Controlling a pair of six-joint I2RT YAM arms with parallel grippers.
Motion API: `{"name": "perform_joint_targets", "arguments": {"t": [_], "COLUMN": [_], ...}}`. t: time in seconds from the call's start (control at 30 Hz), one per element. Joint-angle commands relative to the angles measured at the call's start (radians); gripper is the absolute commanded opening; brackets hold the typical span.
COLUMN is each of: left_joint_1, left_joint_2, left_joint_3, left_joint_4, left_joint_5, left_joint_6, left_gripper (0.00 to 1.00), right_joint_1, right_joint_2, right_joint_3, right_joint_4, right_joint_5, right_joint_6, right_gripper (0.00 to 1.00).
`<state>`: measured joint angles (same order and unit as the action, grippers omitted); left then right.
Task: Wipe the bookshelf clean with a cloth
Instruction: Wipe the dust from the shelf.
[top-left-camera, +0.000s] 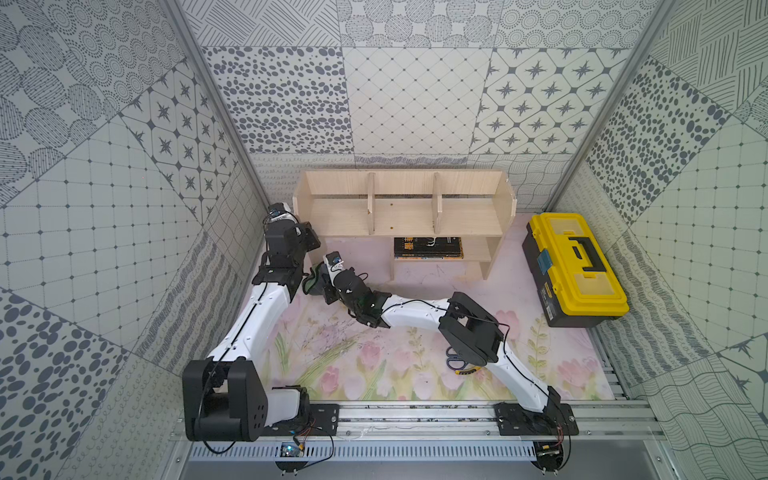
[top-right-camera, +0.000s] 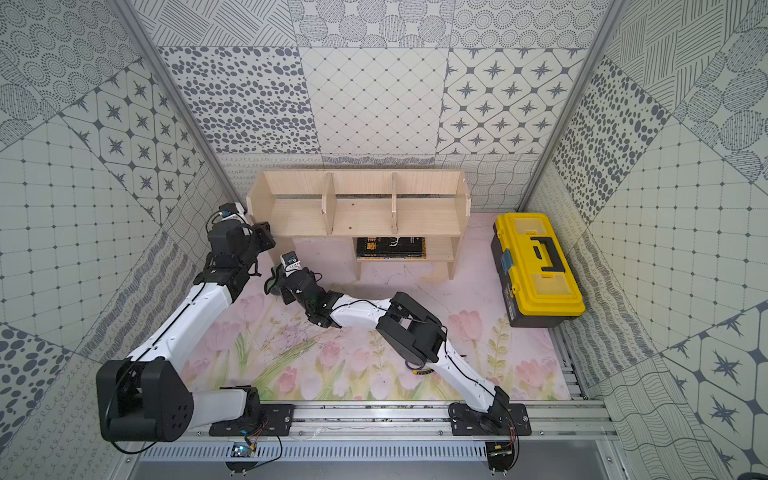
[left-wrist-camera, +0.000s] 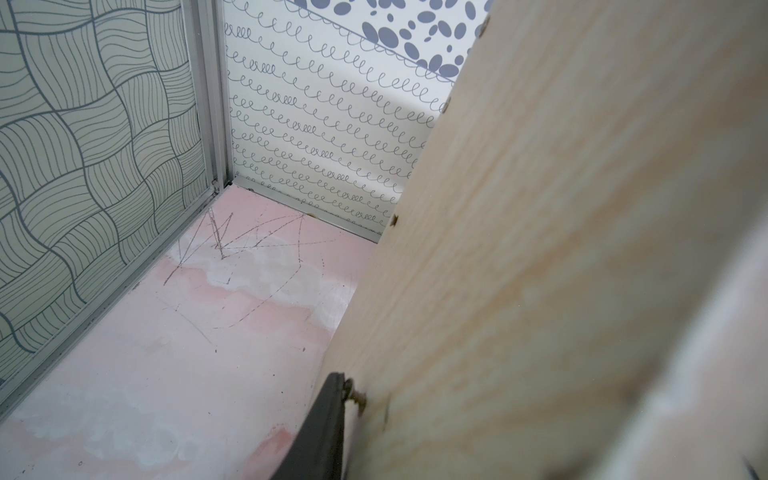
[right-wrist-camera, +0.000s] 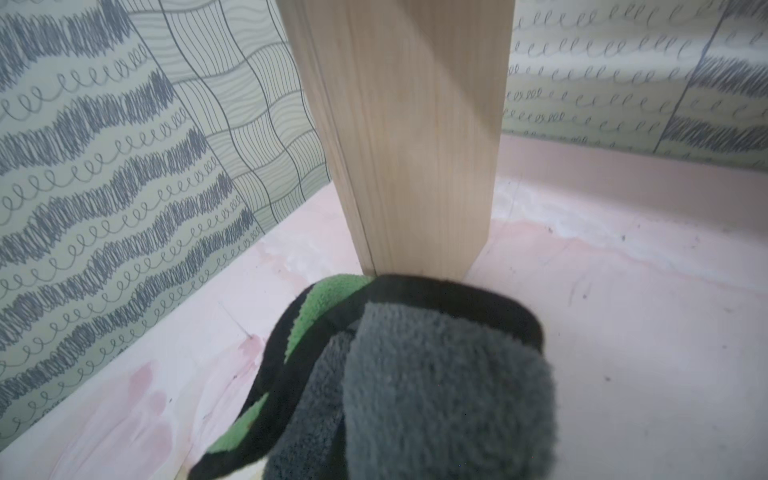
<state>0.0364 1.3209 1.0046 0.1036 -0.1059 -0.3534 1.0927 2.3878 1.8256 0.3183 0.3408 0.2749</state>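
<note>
Hazard: cloth (right-wrist-camera: 415, 374) clamped in my closed right fingers (top-left-camera: 328, 291) may snag on the bookshelf (top-left-camera: 403, 216) panel and slip; left fingers (left-wrist-camera: 324, 432) open or closed, I cannot tell.

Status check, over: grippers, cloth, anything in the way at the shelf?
Right gripper shut on cloth, at foot of bookshelf side panel. Left gripper against same panel, grip unclear. Books on lower shelf.

The bookshelf (left-wrist-camera: 540, 249) hides 1 finger of the left gripper (left-wrist-camera: 365, 399), and the cloth (right-wrist-camera: 415, 374) covers the right gripper (top-left-camera: 321, 286) at its tips.
</note>
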Motion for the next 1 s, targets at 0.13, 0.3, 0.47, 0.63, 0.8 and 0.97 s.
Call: {"name": "perform_joint_targets", "arguments": {"t": [0.13,0.3,0.47,0.63,0.8,0.97], "left_joint_1": [-0.001,-0.002,-0.002,-0.002,-0.002,-0.001], "left_joint_2": [-0.009,-0.008,-0.009,-0.008,-0.009,-0.006], "left_joint_3": [-0.009,-0.010,-0.011,-0.012,-0.012,-0.013], "left_joint_4": [-0.039,-0.038,-0.038,-0.038,-0.039,-0.040], "left_joint_5": [0.116,0.119,0.118,0.116,0.111,0.107], "left_joint_6": [-0.082,-0.082,-0.081,-0.081,-0.076,-0.072], "left_gripper": [0.00,0.00,0.00,0.00,0.00,0.00], "right_joint_1": [-0.013,-0.012,-0.001,0.007,0.007,-0.004], "right_joint_2": [-0.077,-0.038,-0.002,0.005,-0.025,-0.145], "right_joint_3": [0.090,0.089,0.008,-0.043,-0.048,-0.073], "right_joint_4": [0.162,0.141,0.091,0.047,0.027,0.070], "right_joint_5": [0.087,0.055,0.017,-0.046,-0.030,-0.007], "right_joint_6": [-0.040,-0.010,0.052,0.102,0.063,-0.022], "right_gripper": [0.00,0.00,0.00,0.00,0.00,0.00]}}
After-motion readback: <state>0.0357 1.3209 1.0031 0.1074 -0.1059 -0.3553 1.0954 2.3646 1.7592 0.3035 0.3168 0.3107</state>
